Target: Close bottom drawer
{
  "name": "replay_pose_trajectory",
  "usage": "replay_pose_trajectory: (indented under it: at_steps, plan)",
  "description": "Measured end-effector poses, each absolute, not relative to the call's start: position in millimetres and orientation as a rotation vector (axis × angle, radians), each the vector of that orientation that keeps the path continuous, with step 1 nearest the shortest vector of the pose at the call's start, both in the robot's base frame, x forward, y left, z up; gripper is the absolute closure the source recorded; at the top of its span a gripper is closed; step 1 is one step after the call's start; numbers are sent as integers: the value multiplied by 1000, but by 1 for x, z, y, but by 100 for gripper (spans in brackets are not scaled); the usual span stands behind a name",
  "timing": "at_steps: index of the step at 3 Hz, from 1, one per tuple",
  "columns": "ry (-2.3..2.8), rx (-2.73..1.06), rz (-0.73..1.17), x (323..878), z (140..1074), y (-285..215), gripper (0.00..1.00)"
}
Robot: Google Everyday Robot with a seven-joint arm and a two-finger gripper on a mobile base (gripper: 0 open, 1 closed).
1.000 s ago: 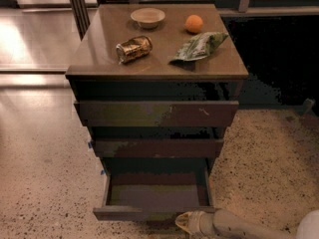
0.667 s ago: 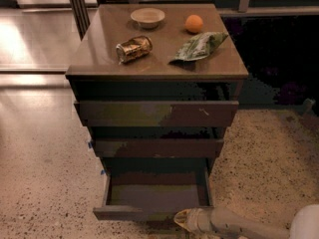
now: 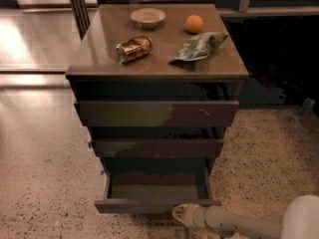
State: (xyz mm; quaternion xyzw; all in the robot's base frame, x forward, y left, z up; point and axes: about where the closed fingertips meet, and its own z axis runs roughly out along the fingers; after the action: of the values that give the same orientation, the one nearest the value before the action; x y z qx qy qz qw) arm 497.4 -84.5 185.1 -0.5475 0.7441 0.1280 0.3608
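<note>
The bottom drawer [image 3: 157, 205] is the narrowest of three dark brown fronts on the cabinet. It is pulled out, and its shallow box with a dull grey-brown floor [image 3: 154, 190] shows. My gripper [image 3: 181, 215] comes in from the lower right on a pale arm [image 3: 234, 222]. Its tip sits right at the drawer's front panel, near the panel's right half, at floor level.
The cabinet top [image 3: 99, 59] holds a small bowl [image 3: 148, 17], an orange [image 3: 194, 23], a crushed can [image 3: 133, 49] and a green chip bag [image 3: 199, 46]. The widest top drawer [image 3: 157, 113] and middle drawer [image 3: 157, 147] are above. Speckled floor [image 3: 45, 183] surrounds the cabinet.
The bottom drawer has slid in a little; less of its floor shows. My gripper has stayed at the drawer's front panel, following it toward the cabinet.
</note>
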Motion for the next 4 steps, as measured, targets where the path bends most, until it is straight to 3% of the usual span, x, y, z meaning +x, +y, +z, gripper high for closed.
replay_pose_trajectory:
  at_steps: [1,3,4]
  plan:
    - [1891,-1460,207,500,192,-85,100]
    - [1720,-1658,52,426,196,-41,100]
    - [1694,-1643,-55,443,202,-50,100]
